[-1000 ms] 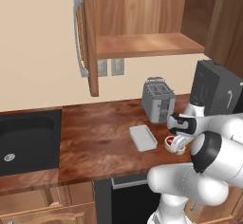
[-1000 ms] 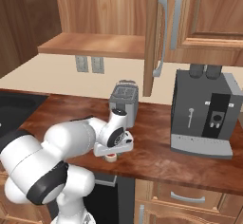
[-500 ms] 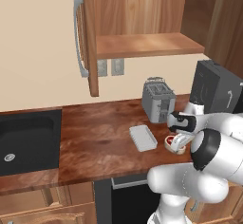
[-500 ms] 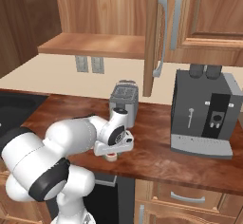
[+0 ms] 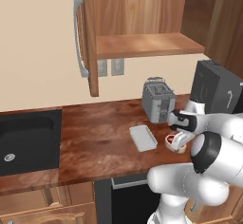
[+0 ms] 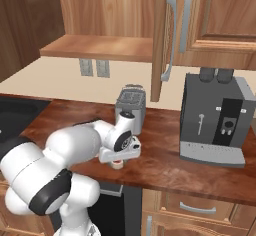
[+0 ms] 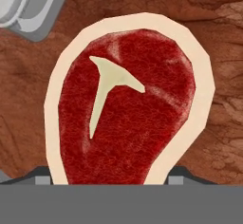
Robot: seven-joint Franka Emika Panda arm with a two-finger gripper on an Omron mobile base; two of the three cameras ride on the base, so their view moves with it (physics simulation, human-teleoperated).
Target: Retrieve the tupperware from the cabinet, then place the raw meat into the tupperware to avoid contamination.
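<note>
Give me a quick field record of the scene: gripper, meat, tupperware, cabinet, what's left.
gripper: closed on the raw meat, a finger tip on either side
raw meat: held in the gripper, just starting to lift
tupperware: on the counter left of the meat, empty, out of the cabinet
cabinet: door open, shelf bare
toaster: behind the tupperware, against the wall
remaining: lift the meat, put it into the tupperware
</note>
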